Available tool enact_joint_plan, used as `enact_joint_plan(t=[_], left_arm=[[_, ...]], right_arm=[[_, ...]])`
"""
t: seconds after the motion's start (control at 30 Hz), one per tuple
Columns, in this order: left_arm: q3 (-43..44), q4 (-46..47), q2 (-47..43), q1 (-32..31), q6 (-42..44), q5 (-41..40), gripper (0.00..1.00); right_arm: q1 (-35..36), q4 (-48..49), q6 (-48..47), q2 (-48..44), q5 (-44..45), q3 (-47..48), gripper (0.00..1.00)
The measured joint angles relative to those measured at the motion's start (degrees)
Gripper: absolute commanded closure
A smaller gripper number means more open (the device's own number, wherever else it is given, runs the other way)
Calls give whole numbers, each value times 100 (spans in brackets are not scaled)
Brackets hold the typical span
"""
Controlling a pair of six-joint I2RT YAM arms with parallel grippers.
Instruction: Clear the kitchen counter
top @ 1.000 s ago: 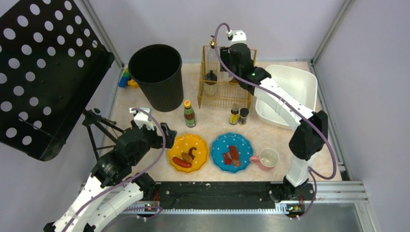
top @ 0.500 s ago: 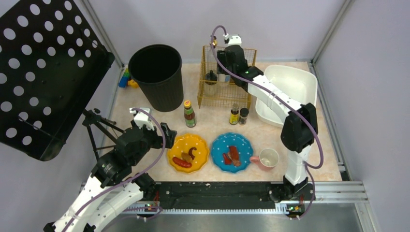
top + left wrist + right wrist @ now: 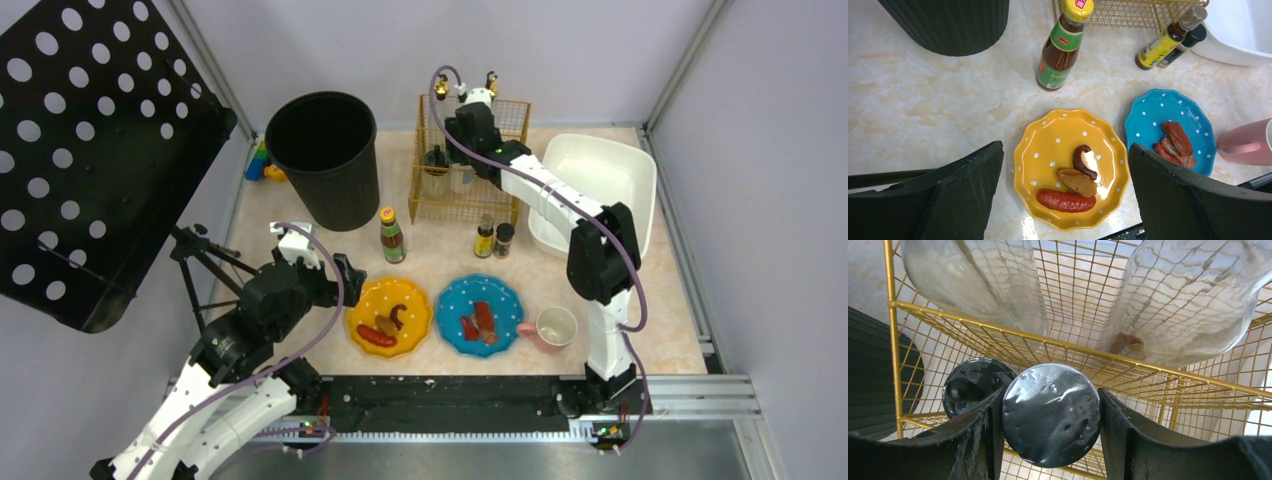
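Right gripper (image 3: 1050,432) pinching round black lid (image 3: 1050,412); second black lid (image 3: 970,387) just left; gold wire rack (image 3: 968,323) behind.

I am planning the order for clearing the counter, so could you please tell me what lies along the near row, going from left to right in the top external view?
yellow plate → blue plate → pink mug

Pale marbled kitchen counter (image 3: 440,262), framed by metal rails. Far row, left to right: black bin (image 3: 335,195), gold wire rack (image 3: 465,207), white tub (image 3: 641,185). Mid row: sauce bottle (image 3: 391,237), then small yellow bottle (image 3: 485,240) and small dark bottle (image 3: 504,241) side by side. Near row: yellow plate (image 3: 364,304), blue plate (image 3: 506,298), pink mug (image 3: 554,328), each just beside the next.
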Motion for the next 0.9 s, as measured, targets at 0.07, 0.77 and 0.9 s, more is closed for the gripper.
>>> enact_joint_plan(t=[0.07, 0.77, 0.9], left_arm=[[0, 0, -2, 0, 11, 0, 1], [0, 0, -2, 0, 13, 39, 1], [0, 0, -2, 0, 13, 39, 1]], right_arm=[[0, -26, 31, 24, 0, -2, 66], [0, 79, 125, 31, -22, -46, 29], [0, 195, 127, 26, -39, -48, 26]])
